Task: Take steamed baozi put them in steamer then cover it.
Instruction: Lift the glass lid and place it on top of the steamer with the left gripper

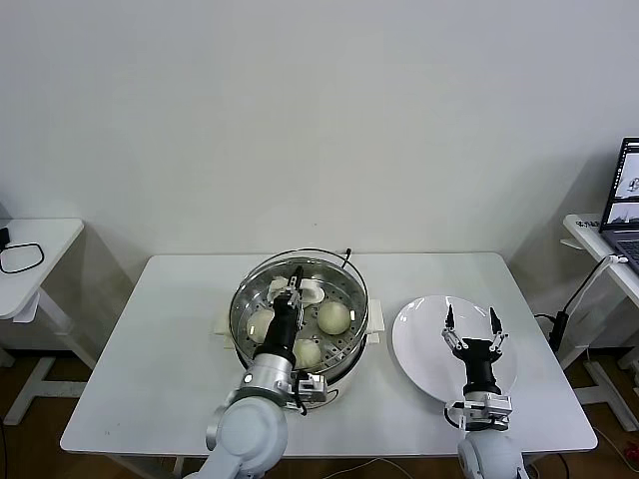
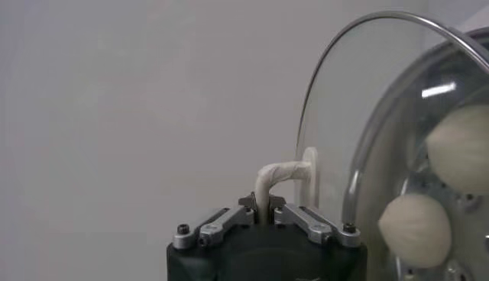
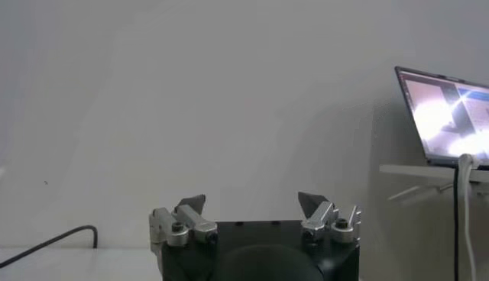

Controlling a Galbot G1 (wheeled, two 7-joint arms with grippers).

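Stainless steel gleams at the middle of the white counter in the head view: the steamer sits there with steamed baozi on its perforated tray (three show plainly; a fourth I cannot make out behind the arm). The left end effector reaches over the pot and is clamped on the cream handle of the cover, whose glass disc stands tilted over the steamer, its far rim raised above the pot's back edge. To the robot's right a flat white plate lies on the counter, and the right end effector hovers over it with its fingers spread wide, gripping nothing. A laptop sits on a side desk at the far right. In the left wrist view the left end effector pinches the cover's handle between closed fingers, the cover curving away beside it, with two steamed baozi seen through the glass. In the right wrist view the right end effector stands wide apart and empty, the laptop glowing beyond.
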